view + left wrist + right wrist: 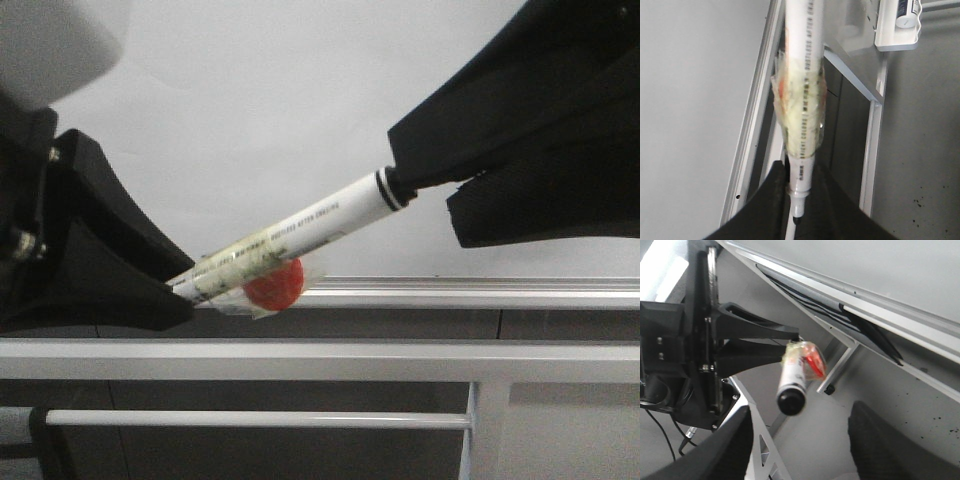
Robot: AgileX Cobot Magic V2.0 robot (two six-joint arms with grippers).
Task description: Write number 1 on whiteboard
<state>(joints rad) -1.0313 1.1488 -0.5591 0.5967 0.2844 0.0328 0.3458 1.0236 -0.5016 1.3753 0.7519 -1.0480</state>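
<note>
Whiteboard (300,130) behind, left end effector (175,290) gripping marker (300,235)

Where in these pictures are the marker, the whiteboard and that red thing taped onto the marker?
marker (330,222): front view, on its white barrel.
whiteboard (270,90): front view, on its bare pale panel.
red thing (275,288): front view, on the red disc under the tape.

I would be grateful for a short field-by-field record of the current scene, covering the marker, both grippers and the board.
tool: white-barrelled marker pen, wrapped in yellowish tape, with a red piece taped on
left gripper: shut on the marker's lower end
right gripper: open, fingers either side of the marker's black end, not touching
whiteboard: pale glossy panel with silver bottom rail
writing: no stroke visible on the board
</note>
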